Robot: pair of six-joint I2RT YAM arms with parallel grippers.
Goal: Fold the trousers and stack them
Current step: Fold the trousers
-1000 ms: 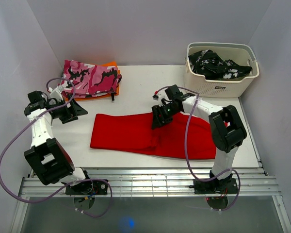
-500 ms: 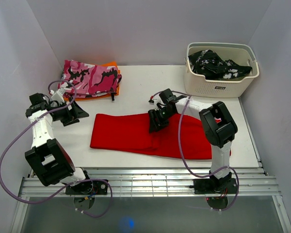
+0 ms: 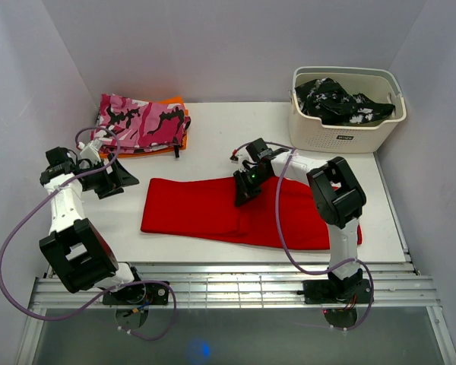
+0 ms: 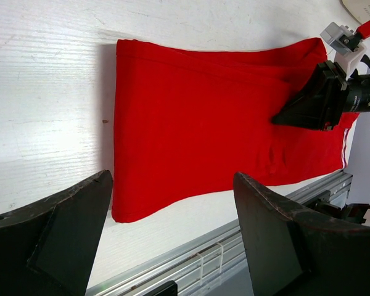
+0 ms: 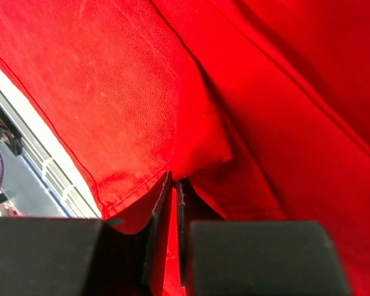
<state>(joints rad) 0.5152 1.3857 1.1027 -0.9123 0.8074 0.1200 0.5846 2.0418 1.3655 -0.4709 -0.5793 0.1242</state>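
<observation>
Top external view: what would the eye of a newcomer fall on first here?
The large bright-red fabric trousers lie flat across the white table, and the right arm has its jaws pinched shut on the cloth near its middle. Behind, a pink camouflage folded garment lies at the far left, and a cream plastic basket holding black-and-white cloth stands at the far right.

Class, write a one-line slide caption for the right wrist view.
Right gripper closed on a fold of the red trousers.

Basket [image 3: 319, 131] behind, right of trousers [image 3: 197, 207]
</observation>
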